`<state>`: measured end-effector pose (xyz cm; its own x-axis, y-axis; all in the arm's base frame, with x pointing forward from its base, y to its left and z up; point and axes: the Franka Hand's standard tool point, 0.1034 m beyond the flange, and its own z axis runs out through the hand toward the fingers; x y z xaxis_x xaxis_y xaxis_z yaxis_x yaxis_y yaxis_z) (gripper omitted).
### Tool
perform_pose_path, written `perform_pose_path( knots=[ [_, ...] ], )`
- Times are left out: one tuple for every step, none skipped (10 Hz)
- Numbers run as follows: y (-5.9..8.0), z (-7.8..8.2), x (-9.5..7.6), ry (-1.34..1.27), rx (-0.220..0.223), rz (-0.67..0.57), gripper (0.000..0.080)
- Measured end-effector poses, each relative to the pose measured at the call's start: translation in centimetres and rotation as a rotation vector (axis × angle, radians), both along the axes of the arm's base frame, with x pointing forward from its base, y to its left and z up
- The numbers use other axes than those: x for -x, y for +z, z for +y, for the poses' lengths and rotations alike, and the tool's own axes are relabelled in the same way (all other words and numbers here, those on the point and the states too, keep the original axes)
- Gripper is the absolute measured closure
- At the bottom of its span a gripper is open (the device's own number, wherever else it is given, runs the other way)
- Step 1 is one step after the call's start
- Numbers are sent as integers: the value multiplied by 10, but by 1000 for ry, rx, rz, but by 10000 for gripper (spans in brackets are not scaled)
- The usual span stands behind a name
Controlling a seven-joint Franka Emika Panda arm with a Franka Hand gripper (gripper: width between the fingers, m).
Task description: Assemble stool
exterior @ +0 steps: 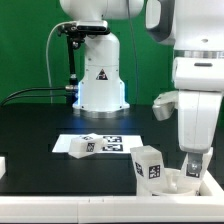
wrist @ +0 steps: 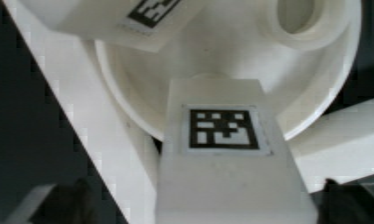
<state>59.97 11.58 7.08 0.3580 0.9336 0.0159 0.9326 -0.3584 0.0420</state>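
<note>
The round white stool seat lies at the table's front, on the exterior view's right. One tagged leg stands upright in it. My gripper is lowered over the seat and closing around a second tagged leg, which points into the seat's rimmed disc. My gripper shows its dark fingers on both sides of that leg. The upright leg's tag shows in the wrist view too. A third leg lies on its side at mid table.
The marker board lies flat at mid table, partly under the lying leg. The robot's base stands behind it with cables. A small white piece shows at the exterior view's left edge. The table's front edge is close below the seat.
</note>
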Motion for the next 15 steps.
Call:
perform_pose_path(
  knots=[
    [0, 0, 0, -18, -1, 0, 331],
    [0, -1, 0, -51, -2, 1, 467],
    [0, -1, 0, -75, -3, 1, 466],
    [-1, -2, -1, -141, -7, 5, 466],
    [-1, -5, -7, -256, -10, 19, 466],
    [-1, -6, -14, -358, -15, 17, 466],
    [-1, -5, -14, -521, -26, 23, 466],
    [0, -5, -10, -699, -26, 66, 466],
    [3, -8, -12, -760, -22, 79, 466],
    [3, -8, -15, -789, -31, 65, 466],
    [2, -9, -14, -863, -28, 67, 466],
    [2, -11, -14, -930, -28, 67, 466],
    [2, -14, -14, -1028, -26, 65, 466],
    [2, -18, -15, -1170, -21, 61, 466],
    [1, -23, -15, -1305, -19, 58, 466]
  ],
)
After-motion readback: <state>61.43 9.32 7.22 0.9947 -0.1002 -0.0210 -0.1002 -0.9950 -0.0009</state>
